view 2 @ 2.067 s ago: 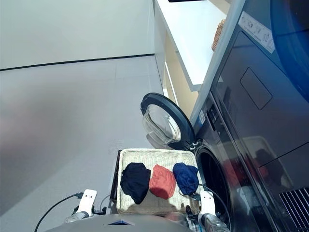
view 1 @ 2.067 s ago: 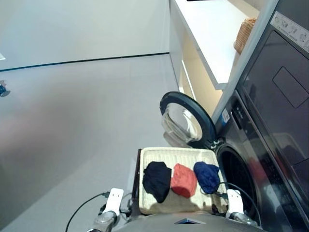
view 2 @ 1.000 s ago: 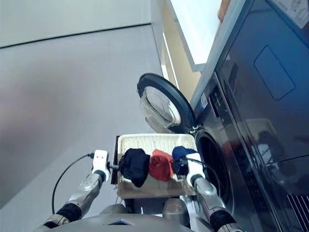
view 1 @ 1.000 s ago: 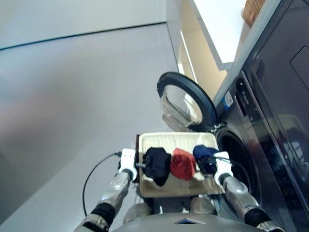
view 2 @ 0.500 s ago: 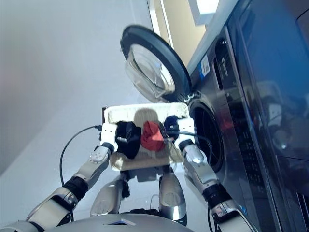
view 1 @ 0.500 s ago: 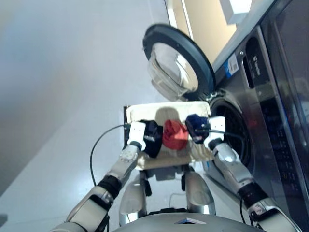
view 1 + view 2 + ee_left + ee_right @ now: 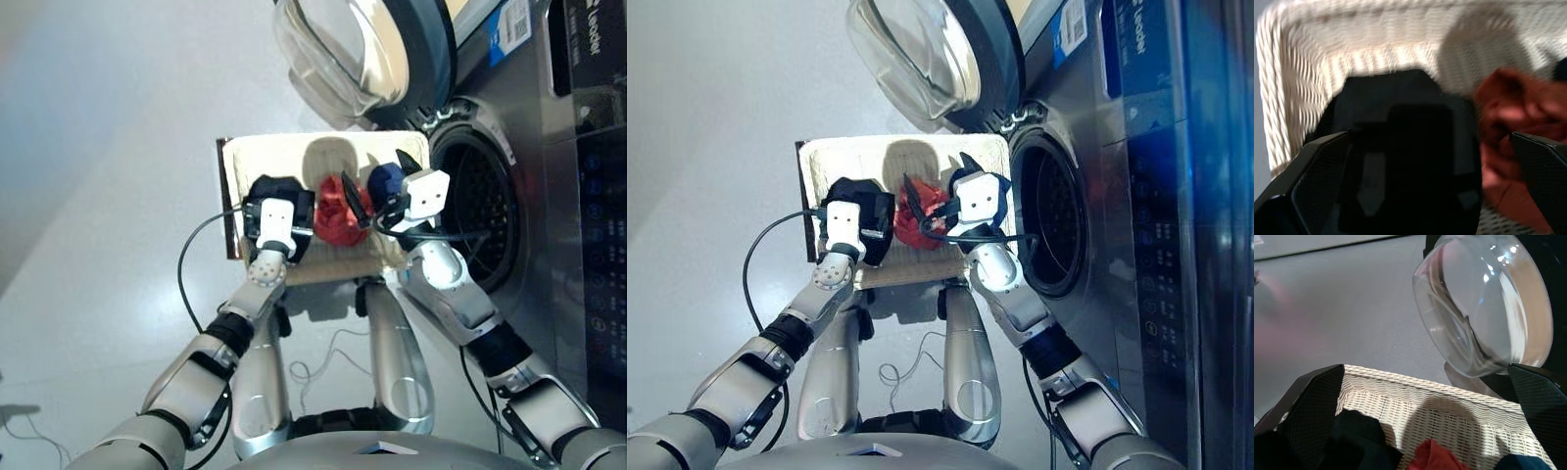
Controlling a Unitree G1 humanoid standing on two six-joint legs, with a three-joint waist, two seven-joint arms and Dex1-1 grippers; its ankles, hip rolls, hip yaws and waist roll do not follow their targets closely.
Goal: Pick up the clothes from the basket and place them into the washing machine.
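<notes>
I am bringing both arms down over the basket (image 7: 237, 171) since 2 seconds ago; all 3 clothes are lying in it beside the washing machine (image 7: 480, 211). Left tool (image 7: 1415, 142) is hanging wide open over the black bundle (image 7: 1400, 171), and right tool (image 7: 377, 196), open and empty, is hovering above the orange-red bundle, so nothing is gripped yet.

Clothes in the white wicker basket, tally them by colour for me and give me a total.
Black soft fabric bundle: 1
Orange-red soft fabric bundle: 1
Dark blue soft fabric bundle: 1
Total: 3, all lying in the cream-white woven wicker basket.
</notes>
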